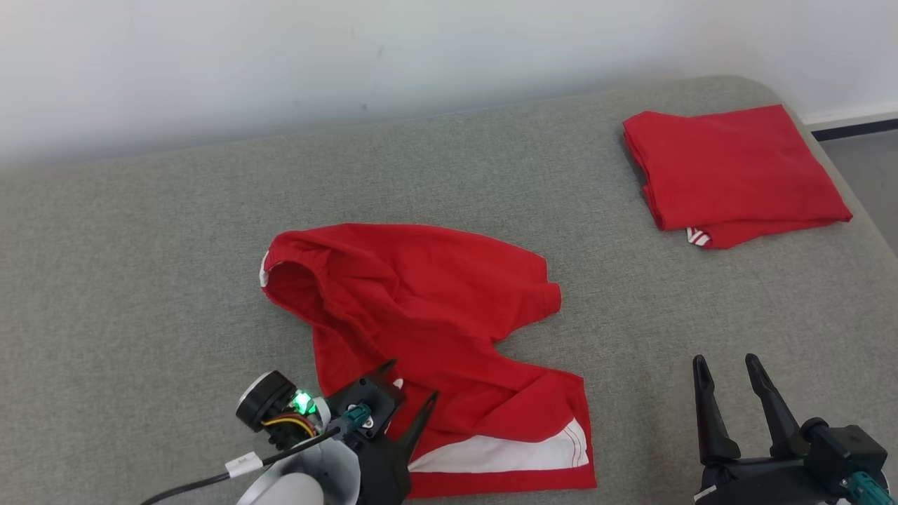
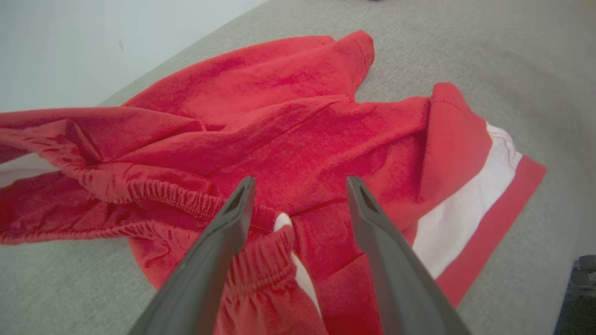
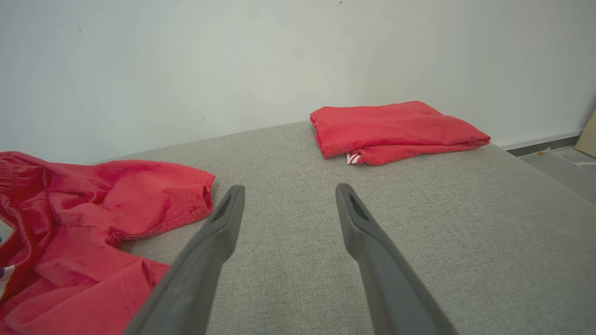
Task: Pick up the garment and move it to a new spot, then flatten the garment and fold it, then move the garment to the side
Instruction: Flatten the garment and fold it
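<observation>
Hovering over the garment's (image 1: 421,294) near edge: left gripper (image 1: 412,380), fingers spread, nothing pinched. Garment lies crumpled mid-surface. Right gripper (image 1: 725,359) also spread, over bare grey surface (image 1: 140,280) to its right. Folded red cloth (image 1: 729,168) sits in the far right corner, near the edge.

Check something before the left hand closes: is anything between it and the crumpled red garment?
Nothing visible. The left hand is open and aimed straight at the crumpled red garment, over its elastic waistband, with just fabric ahead of it. The folded red garment lies well apart, at the far right corner of the padded surface.
</observation>
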Controlling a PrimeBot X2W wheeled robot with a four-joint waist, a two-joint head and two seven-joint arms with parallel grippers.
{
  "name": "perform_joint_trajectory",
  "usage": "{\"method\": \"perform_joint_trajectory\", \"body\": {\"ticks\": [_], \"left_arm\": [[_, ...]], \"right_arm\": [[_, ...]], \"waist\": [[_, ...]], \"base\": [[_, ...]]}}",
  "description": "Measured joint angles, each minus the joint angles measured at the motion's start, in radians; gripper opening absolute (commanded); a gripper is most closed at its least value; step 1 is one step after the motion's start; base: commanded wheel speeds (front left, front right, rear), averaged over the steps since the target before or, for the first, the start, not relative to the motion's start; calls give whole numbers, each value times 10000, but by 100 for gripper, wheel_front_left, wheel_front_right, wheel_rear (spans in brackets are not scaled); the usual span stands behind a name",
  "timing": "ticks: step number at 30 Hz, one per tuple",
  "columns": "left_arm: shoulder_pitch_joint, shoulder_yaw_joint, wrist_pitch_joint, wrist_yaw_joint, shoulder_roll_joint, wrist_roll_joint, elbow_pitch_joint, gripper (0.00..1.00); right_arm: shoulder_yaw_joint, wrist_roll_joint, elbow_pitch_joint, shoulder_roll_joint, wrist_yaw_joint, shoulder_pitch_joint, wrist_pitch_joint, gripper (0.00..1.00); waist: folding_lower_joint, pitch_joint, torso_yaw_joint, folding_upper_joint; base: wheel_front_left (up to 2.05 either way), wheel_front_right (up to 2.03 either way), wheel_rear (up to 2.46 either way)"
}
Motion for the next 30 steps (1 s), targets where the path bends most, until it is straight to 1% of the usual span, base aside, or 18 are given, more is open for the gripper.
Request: {"method": "perform_joint_trajectory", "body": {"ticks": [4,8,9,10,11,12,18,23,30], "left_arm": [[-39,-504,614,0,470,-213,119,100],[-65,-750,1241,0,798,-499,173,100],[-63,-784,1348,0,872,-571,163,93],[-64,-780,1417,0,926,-610,136,50],[-64,-796,1511,0,966,-639,105,34],[-62,-805,1561,0,984,-694,79,0],[-28,-646,1381,104,965,-909,-192,0],[114,-198,673,451,997,-1254,-481,0],[1069,510,-654,1039,1294,-1599,-945,0]], "right_arm": [[-42,2,2,-23,0,0,0,100],[-100,2,2,-48,0,6,0,100],[-119,0,2,-59,0,10,0,100],[-138,-10,-2,-63,0,13,0,100],[-155,-17,-12,-59,0,15,0,100],[-169,-40,-23,-59,0,17,0,100],[-203,-111,-117,-35,0,105,0,100],[-311,-113,-127,-67,0,157,0,100],[-414,-169,-171,-79,0,284,0,100]], "waist": [[0,24,-113,0],[0,-31,-101,0],[-1,-51,-89,0],[0,-67,-71,0],[-1,-82,-49,0],[0,-100,-24,0],[0,-163,179,-1],[-1,-190,447,-1],[-1,-256,942,0]], "base": [[0,0,0],[0,0,0],[0,0,0],[0,0,0],[0,0,0],[0,0,0],[0,0,0],[0,0,0],[0,0,0]]}}
